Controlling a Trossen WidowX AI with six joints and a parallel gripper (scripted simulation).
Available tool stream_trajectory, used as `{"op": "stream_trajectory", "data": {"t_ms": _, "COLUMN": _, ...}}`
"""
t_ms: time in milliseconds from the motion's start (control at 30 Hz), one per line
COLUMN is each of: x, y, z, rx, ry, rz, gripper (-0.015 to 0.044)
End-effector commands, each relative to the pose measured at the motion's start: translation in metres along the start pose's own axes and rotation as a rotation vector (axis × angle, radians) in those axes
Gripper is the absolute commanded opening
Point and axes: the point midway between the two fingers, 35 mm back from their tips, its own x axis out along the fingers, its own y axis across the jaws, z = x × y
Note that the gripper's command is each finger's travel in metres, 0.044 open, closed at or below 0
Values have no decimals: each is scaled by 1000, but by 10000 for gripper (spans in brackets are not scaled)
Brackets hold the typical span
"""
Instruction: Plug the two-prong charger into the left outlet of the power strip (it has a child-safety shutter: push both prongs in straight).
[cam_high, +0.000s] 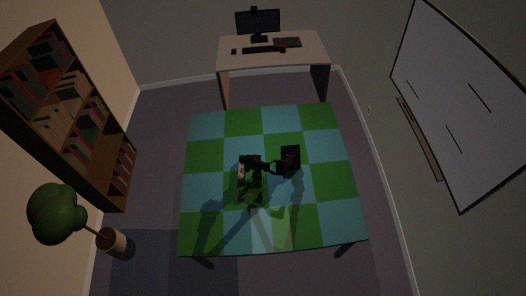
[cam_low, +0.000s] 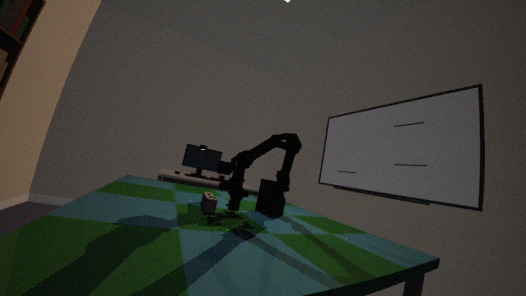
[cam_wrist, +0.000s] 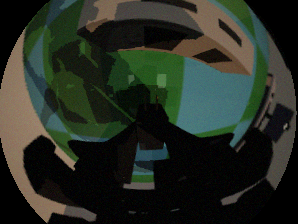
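The power strip (cam_high: 241, 172) (cam_low: 209, 205) (cam_wrist: 245, 56) is a beige block with dark slots, standing on the checkered table. In the wrist view it crosses the top and upper right, partly cut off by the view's edge. My gripper (cam_high: 257, 176) (cam_low: 233, 207) (cam_wrist: 150, 121) is shut on the charger (cam_wrist: 152, 113), a small dark block whose two thin prongs point away from the fingers. The gripper points down low beside the strip, apart from it. The prongs are over green table, outside the strip. The charger is too dark to make out in the top and exterior views. Which outlet is the left one I cannot tell.
A black box (cam_high: 290, 150) (cam_low: 270, 197) stands by the arm's base on the checkered table (cam_high: 340, 220) (cam_low: 350, 245). Dark shadows of the arm fall beside the strip. A desk (cam_high: 270, 61) with a monitor (cam_high: 257, 22) (cam_low: 201, 157) stands behind the table.
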Motion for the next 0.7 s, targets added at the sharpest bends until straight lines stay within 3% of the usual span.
{"op": "stream_trajectory", "data": {"t_ms": 0, "x": 0, "y": 0, "z": 5, "rx": 11, "ry": -3, "rz": 4, "gripper": 0}}
{"op": "stream_trajectory", "data": {"t_ms": 667, "x": -1, "y": -5, "z": 27, "rx": 39, "ry": -3, "rz": 6, "gripper": 0}}
